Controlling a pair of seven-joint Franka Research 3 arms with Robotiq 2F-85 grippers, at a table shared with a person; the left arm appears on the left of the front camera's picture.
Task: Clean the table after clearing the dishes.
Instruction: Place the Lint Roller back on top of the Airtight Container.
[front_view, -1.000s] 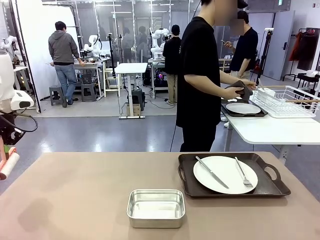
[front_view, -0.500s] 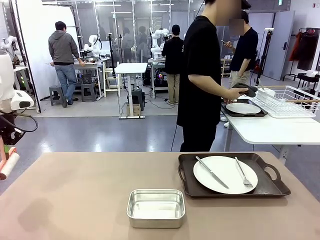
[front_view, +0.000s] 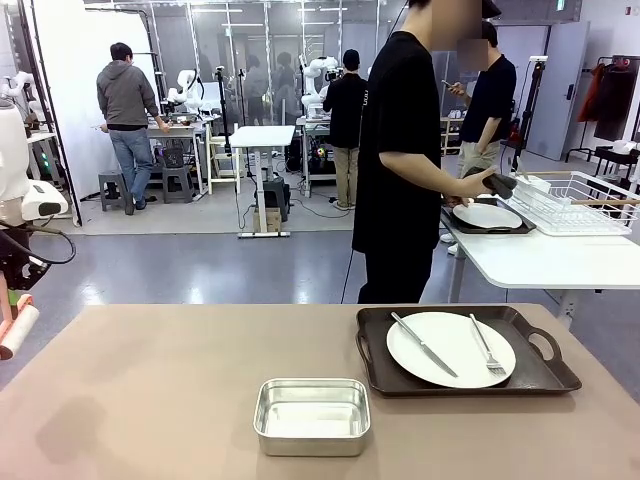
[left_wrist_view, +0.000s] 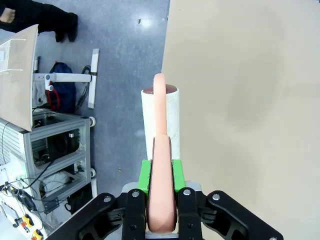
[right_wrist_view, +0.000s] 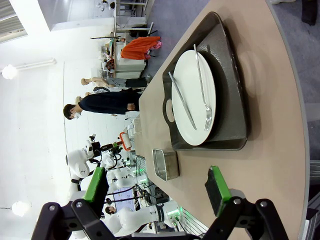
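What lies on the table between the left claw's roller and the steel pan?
Nothing stands there. In the front view only bare tan table stretches from the roller to the steel pan, with a faint darker patch.

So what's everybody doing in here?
A person stands at the white side table, holding something dark above the far tray. A second tray with a plate, knife and fork sits on the big tan table, near a small steel pan. The robot's left gripper is shut on a pink-handled roller, just off the table's edge. Its right gripper hangs open, holding nothing.
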